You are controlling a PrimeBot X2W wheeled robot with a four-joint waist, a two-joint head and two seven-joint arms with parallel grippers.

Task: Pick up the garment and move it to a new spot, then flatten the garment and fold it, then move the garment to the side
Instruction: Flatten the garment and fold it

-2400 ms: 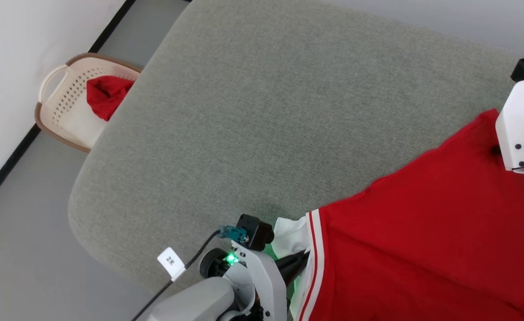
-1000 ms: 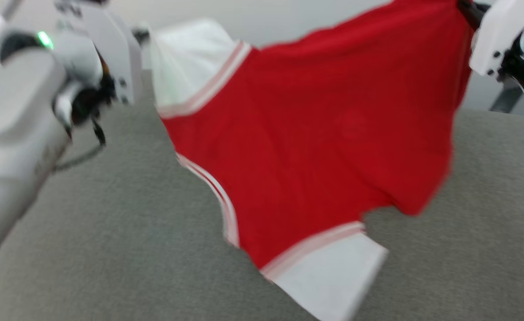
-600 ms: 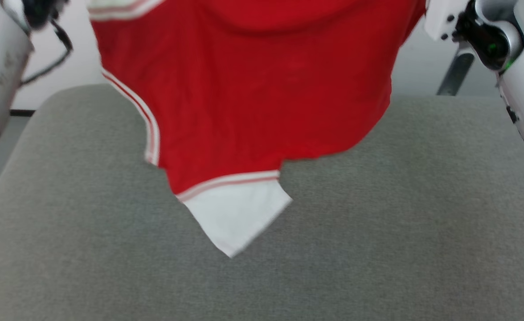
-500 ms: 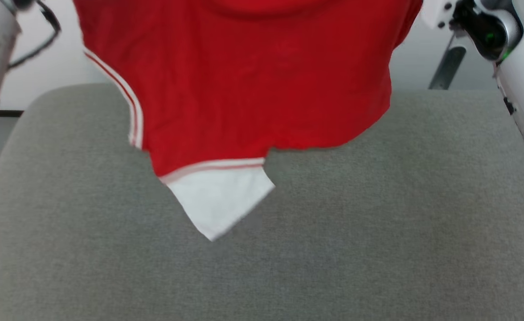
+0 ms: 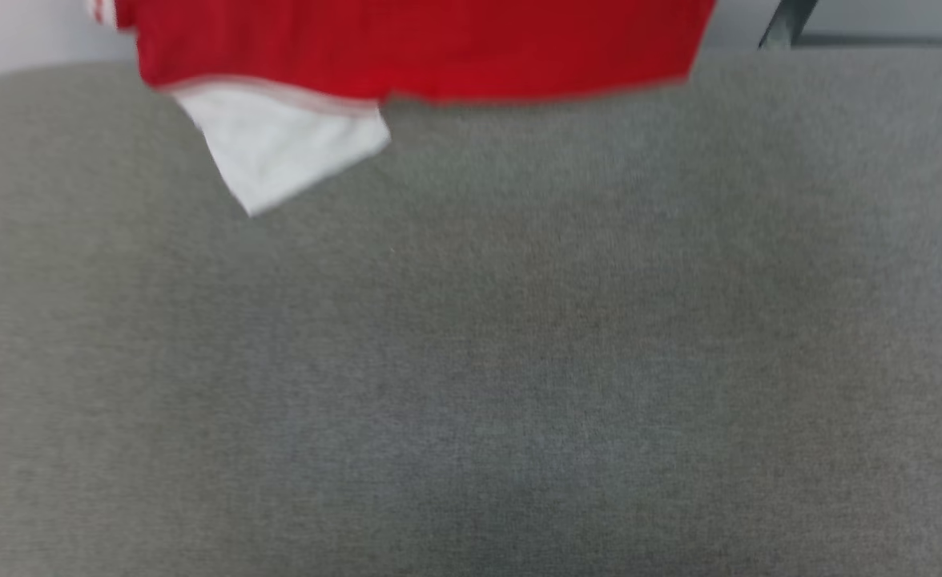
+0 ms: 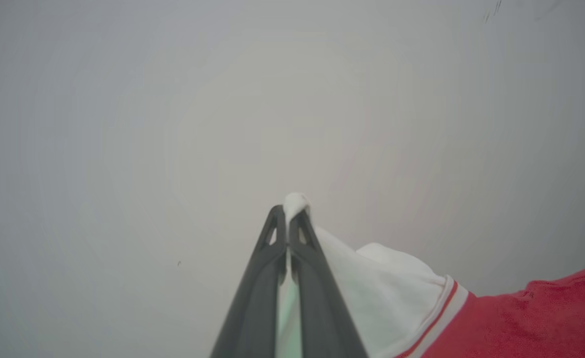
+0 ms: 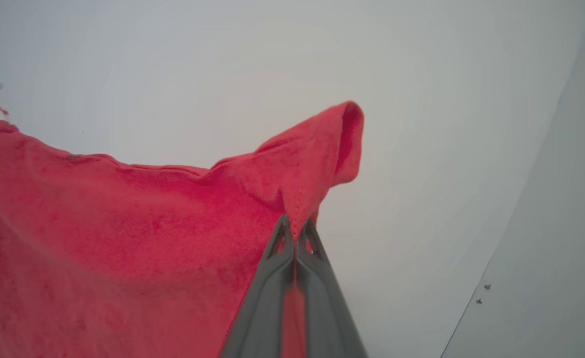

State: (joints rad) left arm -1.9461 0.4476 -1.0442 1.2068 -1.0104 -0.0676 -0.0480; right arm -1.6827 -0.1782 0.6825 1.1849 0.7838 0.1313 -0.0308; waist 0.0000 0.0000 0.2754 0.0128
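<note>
The garment (image 5: 407, 48), red with white sleeves and striped trim, hangs in the air along the top of the head view, above the far part of the grey table (image 5: 471, 361). One white sleeve (image 5: 279, 148) dangles lowest. My left gripper (image 6: 288, 211) is shut on the tip of the other white sleeve (image 6: 372, 283), raised against a pale wall. Pinching a red edge of the garment (image 7: 123, 223), my right gripper (image 7: 295, 223) is also shut and held high. The lettering is hidden.
A grey padded table top spreads across most of the head view. A dark metal leg or bar (image 5: 783, 24) stands behind its far right edge. The white wall (image 6: 173, 99) rises behind both raised grippers.
The garment has gone from low at the table's near right to hanging high between both raised grippers. The head camera has turned and tilted, so garment and arms slid toward the top.
</note>
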